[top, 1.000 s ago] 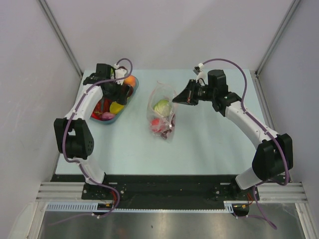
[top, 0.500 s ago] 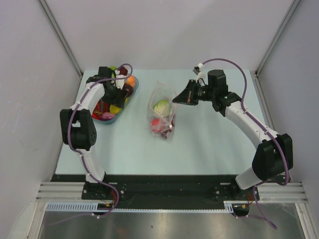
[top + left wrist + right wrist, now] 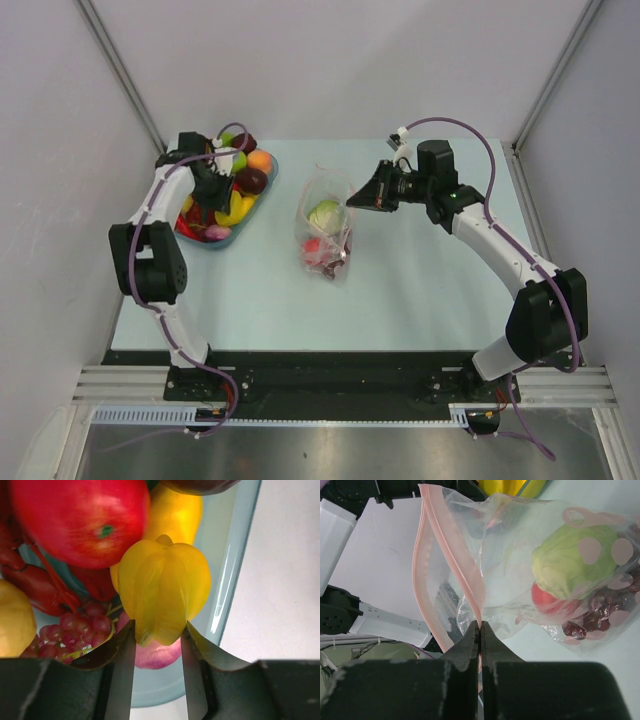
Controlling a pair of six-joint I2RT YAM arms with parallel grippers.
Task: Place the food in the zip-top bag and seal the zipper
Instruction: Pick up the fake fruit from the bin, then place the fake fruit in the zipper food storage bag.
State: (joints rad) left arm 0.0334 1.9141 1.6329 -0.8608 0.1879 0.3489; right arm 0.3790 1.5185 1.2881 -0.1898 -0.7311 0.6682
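Note:
The food lies partly in a blue-rimmed dish (image 3: 238, 236) at the back left. My left gripper (image 3: 159, 630) is down in that dish, both fingers pressed against the sides of a yellow ribbed fruit (image 3: 162, 590); in the top view the left gripper (image 3: 207, 192) sits over the dish. The zip-top bag (image 3: 325, 235) lies mid-table holding a green piece (image 3: 570, 560), a red piece (image 3: 547, 600) and dark grapes (image 3: 600, 615). My right gripper (image 3: 481, 625) is shut on the pink zipper (image 3: 455, 555), lifting one side so that the mouth gapes.
Round the yellow fruit lie a red apple (image 3: 80, 520), red grapes (image 3: 75, 630), a pink-purple piece (image 3: 160, 652) and another yellow piece (image 3: 175, 515). The dish's pale rim (image 3: 235, 570) runs just right of the left fingers. Grey walls close in the table.
The left arm has shifted back and left over the dish, and its jaws have narrowed onto the yellow fruit. The right arm and the bag have not moved.

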